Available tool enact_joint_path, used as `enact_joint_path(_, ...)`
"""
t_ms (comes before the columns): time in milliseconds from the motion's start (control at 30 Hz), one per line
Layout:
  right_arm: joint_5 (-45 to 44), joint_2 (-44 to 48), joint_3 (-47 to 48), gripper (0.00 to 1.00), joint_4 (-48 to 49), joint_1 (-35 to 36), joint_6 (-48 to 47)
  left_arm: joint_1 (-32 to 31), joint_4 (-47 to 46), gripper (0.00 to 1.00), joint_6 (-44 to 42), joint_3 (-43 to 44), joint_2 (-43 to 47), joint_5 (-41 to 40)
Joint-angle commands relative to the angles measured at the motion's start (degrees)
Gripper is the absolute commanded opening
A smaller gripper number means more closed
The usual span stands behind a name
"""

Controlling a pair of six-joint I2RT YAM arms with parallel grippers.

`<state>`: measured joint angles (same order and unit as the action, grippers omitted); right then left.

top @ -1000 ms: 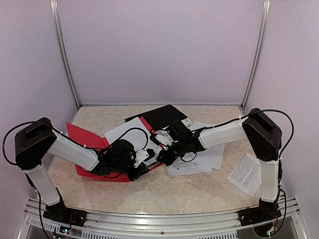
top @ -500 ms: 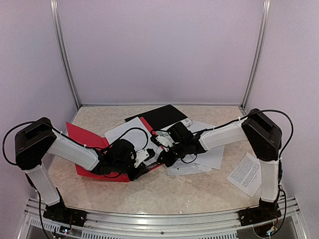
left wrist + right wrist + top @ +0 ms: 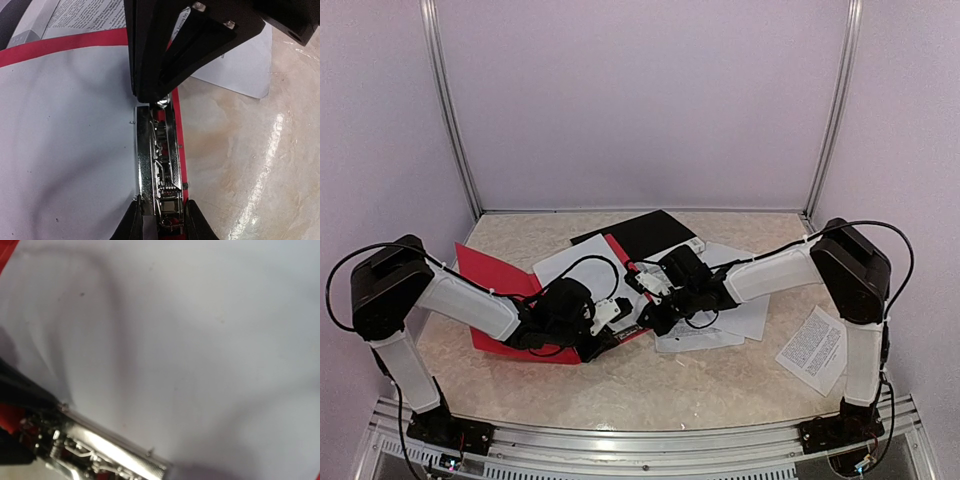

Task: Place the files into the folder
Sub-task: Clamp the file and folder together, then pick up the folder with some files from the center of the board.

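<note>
Left gripper (image 3: 161, 220) pinched the clip (image 3: 159, 160) of the red folder (image 3: 485, 270), right gripper (image 3: 150, 92) closed beside it, and one slip could've snapped it crooked onto the sheet (image 3: 65, 150).

The bench carries two arms, a left arm (image 3: 460, 300) and a right arm (image 3: 770, 270). There is one red folder (image 3: 490, 275), with one metal clip (image 3: 159, 165) and one blank white sheet (image 3: 565, 268); one black sheet (image 3: 640, 232); and one lone printed sheet (image 3: 810, 350). The overlapping pile of papers (image 3: 740, 318) cannot be counted.
</note>
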<state>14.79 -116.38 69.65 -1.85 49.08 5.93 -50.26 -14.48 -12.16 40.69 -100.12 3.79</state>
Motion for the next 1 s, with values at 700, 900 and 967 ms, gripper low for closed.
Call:
enact_joint_path(700,-1.3,4.4,3.0,0.35,-7.0,-0.5,3.6,0.3,5.0,0.22,0.4,-0.1,-0.7,1.6)
enact_joint_path(900,-2.0,8.5,0.8,0.41,-4.5,-0.6,4.1,0.2,4.7,0.35,0.8,0.2,0.4,1.5)
enact_joint_path(967,-2.5,9.1,0.7,0.42,-4.9,-0.6,4.1,0.2,4.7,0.4,1.1,0.3,1.1,1.5)
